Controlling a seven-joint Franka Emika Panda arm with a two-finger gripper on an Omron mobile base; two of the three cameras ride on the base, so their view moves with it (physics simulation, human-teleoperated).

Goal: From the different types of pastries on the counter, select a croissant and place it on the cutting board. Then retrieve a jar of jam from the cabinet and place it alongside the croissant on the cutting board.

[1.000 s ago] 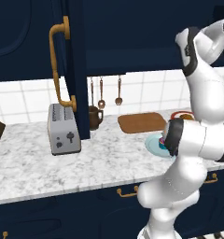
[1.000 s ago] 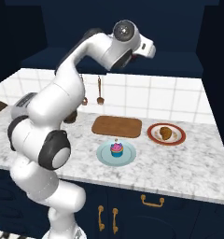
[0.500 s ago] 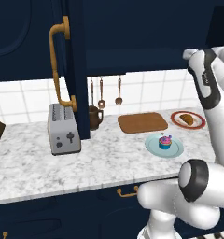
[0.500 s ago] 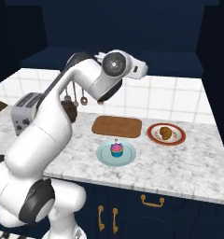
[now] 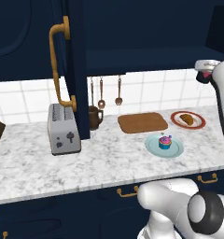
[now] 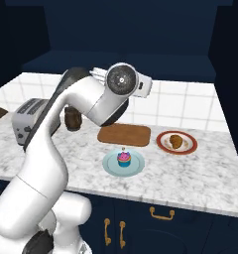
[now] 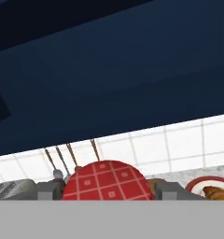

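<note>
Now — jar of jam (image 7: 108, 181) between hand (image 7: 108, 190) fingers | above counter (image 5: 109, 158)

Glossy white rounded arm segments, dark grey joint rings, a round silver-grey joint cap

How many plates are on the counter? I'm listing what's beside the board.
2: a blue plate under the cupcake, in front of the board; a red-rimmed plate under the croissant, right of it.

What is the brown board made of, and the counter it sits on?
The cutting board looks like wood: flat, matte brown, with rounded corners. The counter looks like polished stone, probably marble, since it is white with grey veins. Everything is rendered, so this is only by looks.
</note>
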